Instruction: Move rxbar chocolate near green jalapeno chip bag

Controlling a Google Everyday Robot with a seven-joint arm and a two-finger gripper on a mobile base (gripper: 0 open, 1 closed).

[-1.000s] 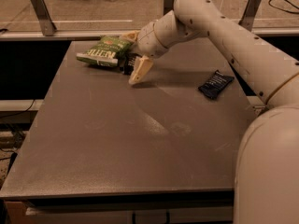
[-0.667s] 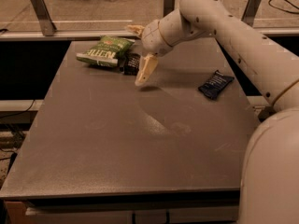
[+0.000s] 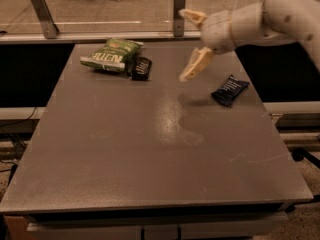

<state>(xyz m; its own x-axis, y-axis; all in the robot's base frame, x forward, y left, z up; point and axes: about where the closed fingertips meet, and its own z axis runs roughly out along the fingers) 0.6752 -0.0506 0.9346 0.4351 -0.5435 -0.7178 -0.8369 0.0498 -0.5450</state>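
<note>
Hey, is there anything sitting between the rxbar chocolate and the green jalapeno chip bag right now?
Nothing visible. The rxbar chocolate lies right beside the green jalapeno chip bag, at its right edge. The gripper hangs open and empty above the table, to the right of both.

The scene was dim and warm-toned, darkest in the gaps either side of the table's far half. Light from above left a pale, streaky sheen on the flat grey tabletop near its middle. The cream two-finger gripper, spread wide above the table's far right part, was brightly lit and cast a soft shadow beside the crinkled dark packet.
</note>
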